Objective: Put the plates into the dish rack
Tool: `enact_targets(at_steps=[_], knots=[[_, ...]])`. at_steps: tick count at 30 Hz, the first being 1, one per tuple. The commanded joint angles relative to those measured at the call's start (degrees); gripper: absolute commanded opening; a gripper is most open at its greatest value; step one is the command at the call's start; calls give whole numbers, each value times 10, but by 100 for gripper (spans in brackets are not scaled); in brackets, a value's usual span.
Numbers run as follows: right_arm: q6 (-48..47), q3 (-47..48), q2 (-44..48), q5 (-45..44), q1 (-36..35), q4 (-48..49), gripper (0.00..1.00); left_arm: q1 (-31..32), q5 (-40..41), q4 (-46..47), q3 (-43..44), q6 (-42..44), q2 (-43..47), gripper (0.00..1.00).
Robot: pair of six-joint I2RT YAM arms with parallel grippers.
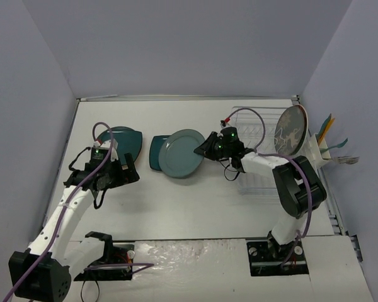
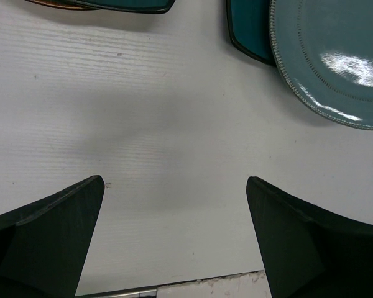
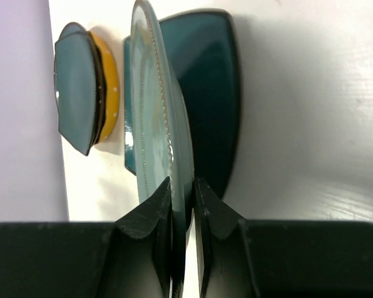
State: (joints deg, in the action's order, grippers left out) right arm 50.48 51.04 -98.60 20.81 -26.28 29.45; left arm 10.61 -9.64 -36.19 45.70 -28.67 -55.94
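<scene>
Right gripper pinched narrow on the rim of the glossy grey-green round ceramic plate; plate sits over the dark teal squarish plate, left of the white wire dish rack; left gripper wide, empty. Risk: my grip is thin, so the glazed rim may slip on lifting, or drag the lower plate.

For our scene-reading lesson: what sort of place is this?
Probably a robot test cell: plain walls enclose a white table, left arm and right arm are bolted at its edge, near a dish rack.
</scene>
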Motion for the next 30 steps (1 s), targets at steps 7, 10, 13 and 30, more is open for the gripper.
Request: enact_targets(at_steps=[7,10,13,30], knots=[[-244,298,144,37,30,-226,0,-5,35,-43,107,72,23,97],[-339,358,163,-9,65,-340,0,-5,43,-45,111,107,27,97],[-425,390,182,-72,103,-409,0,-4,56,-39,104,120,30,97],[-689,422,193,-284,295,-406,0,2,28,62,29,106,-11,97]])
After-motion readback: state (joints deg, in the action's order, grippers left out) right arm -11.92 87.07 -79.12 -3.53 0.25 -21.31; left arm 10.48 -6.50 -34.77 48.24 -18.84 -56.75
